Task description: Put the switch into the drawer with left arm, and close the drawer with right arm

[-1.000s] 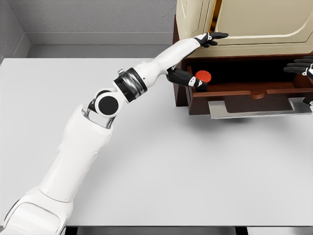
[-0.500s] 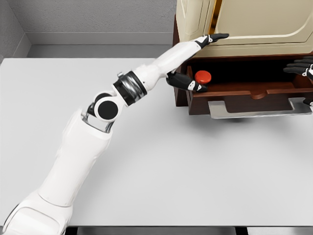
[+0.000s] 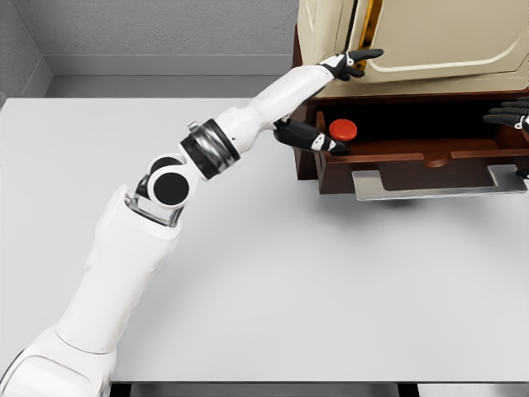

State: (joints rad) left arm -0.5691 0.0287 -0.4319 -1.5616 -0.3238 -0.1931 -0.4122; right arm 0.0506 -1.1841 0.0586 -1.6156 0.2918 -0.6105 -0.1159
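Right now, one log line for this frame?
left hand: open, at drawer | round red switch: inside open brown wooden drawer | right hand: at right edge

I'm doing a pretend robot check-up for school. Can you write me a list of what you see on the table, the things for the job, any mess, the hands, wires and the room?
Surface: white table, bare in front.
Job's things: red switch sits inside the open wooden drawer; drawer's metal handle faces forward.
Clutter: nothing seen.
Grippers: left hand spread at the drawer's left end, holding nothing; right hand at the right edge, mostly cut off.
Cables: nothing seen.
Surroundings: cream cabinet above the drawer, grey wall behind.
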